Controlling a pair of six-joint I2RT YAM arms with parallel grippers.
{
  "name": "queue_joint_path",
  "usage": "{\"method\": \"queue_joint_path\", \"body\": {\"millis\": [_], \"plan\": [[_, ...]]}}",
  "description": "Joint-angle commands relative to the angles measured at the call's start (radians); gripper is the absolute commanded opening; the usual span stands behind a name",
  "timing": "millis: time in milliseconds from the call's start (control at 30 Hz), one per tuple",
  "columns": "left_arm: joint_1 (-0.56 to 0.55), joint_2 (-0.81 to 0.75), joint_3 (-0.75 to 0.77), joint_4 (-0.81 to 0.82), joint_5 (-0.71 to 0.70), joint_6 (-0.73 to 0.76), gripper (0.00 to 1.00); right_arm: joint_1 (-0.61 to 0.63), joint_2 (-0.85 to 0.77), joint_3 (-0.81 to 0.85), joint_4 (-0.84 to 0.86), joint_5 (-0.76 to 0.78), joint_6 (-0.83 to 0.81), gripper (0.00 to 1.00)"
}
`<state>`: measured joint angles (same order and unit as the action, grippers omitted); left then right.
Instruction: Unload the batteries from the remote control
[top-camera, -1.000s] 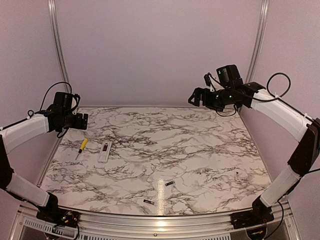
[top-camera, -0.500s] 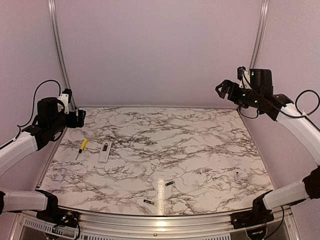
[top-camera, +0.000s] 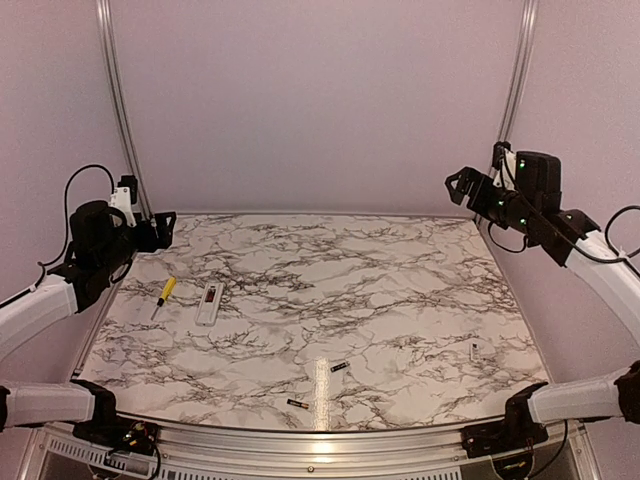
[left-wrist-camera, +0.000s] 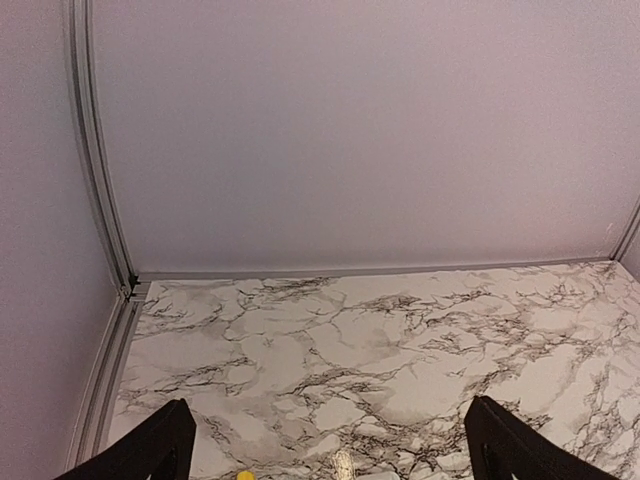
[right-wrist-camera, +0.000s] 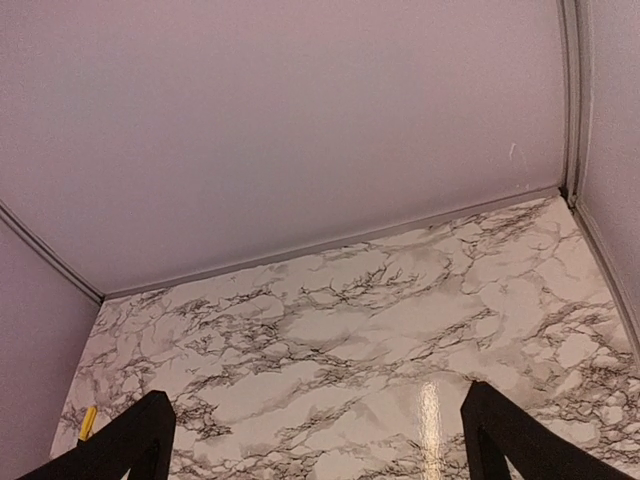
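Inspection, both arms.

My left end effector (top-camera: 158, 232) is raised above the far left corner of the bench (top-camera: 400, 290). Its jaws stand wide apart and nothing is between them. In the left wrist view its two dark fingers (left-wrist-camera: 150, 455) frame the marbled surface and the back wall.

My right end effector (top-camera: 462, 186) is raised above the far right corner, well clear of the surface. Its jaws are likewise spread wide and hold nothing. In the right wrist view its fingers (right-wrist-camera: 120, 450) frame the marbled top and the rear wall.

The remote control (top-camera: 209, 303) lies flat on the left part of the bench, long axis running roughly near to far, with a dark recess showing on its upper face toward the far end. Neither arm touches it.

A yellow-handled screwdriver (top-camera: 164, 294) lies just to the left of the remote, apart from it and slightly angled.

The far battery (top-camera: 339, 367) lies loose on the bench near the front centre, well apart from the remote. The near battery (top-camera: 297, 404) lies closer to the front edge, a little to the left of the first. A bright strip of glare runs between them.

A small pale speck (top-camera: 474, 350) lies on the right side of the bench; I cannot tell what it is.
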<state>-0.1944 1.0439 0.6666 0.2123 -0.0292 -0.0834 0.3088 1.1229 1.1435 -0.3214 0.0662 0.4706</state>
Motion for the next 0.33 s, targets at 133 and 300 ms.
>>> {"method": "queue_joint_path", "body": {"millis": [133,300], "plan": [[0.004,0.004,0.024,0.065,0.020,-0.050,0.99,-0.007,-0.040,-0.011,-0.005,0.056,-0.008,0.98],[0.004,-0.003,0.026,0.047,0.018,-0.052,0.99,-0.007,-0.048,-0.024,-0.014,0.052,-0.014,0.98]]}}
